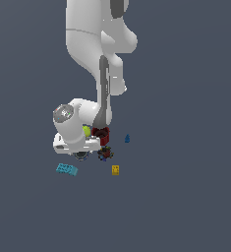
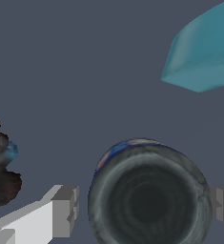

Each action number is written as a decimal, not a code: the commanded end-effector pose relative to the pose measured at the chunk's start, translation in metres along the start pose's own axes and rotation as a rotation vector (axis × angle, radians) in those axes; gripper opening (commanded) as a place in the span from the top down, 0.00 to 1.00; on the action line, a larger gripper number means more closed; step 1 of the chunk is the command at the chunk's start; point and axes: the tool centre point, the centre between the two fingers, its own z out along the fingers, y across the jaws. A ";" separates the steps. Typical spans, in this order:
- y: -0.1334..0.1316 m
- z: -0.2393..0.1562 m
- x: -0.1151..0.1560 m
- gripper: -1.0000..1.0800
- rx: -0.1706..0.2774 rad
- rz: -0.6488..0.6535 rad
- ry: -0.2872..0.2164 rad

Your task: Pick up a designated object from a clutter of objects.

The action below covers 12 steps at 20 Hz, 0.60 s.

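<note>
In the wrist view the gripper [image 2: 144, 209] is spread open around the small round dark can [image 2: 149, 198], one grey finger [image 2: 65, 209] on each side of it with a sliver of gap showing at either side, so it is not yet clamped. The cyan brick [image 2: 204, 52] lies well beyond the can, and the dark lumpy object [image 2: 1, 164] sits off to one side. In the exterior view the arm's hand [image 1: 75, 142] covers most of the can [image 1: 81, 155], with the yellow-green ball [image 1: 86, 131] and dark red cup [image 1: 102, 134] just behind it, the cyan brick [image 1: 67, 169] and yellow block [image 1: 115, 170] lying apart on the floor [image 1: 186, 197].
</note>
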 end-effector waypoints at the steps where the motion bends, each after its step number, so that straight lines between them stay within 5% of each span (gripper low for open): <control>1: 0.000 0.007 0.001 0.04 0.000 0.000 0.001; 4: 0.000 0.009 0.001 0.04 -0.001 -0.001 0.001; 5: 0.000 0.009 0.001 1.00 -0.001 -0.001 0.001; 12: 0.000 0.009 0.001 1.00 -0.001 -0.001 0.001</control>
